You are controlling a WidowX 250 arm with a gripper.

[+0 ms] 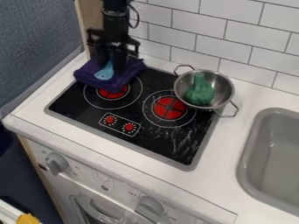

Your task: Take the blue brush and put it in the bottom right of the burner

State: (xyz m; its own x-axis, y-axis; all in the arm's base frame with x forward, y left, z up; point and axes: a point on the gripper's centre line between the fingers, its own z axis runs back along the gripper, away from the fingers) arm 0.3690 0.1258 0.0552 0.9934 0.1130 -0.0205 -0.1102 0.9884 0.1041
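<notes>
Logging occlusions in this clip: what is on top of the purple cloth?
The blue brush, partly covered by the gripper. Whether it rests there or is held cannot be seen, but the purple cloth beneath can.

White rectangular tiles with thin grey joints cover the far wall [234,33], laid in staggered rows. At the far left, a pale wood panel [84,22] stands upright beside a plain, dark blue-grey surface [35,48]; whether that surface is wall or floor is hard to tell. The table [245,94] is white, with a rounded near edge, and a grey sink [246,164] with rounded corners is set into its right side. Below the near edge, the white front [125,190] carries two grey knobs [57,163], with a wood strip [43,181] down its left side. The light is soft.
</notes>
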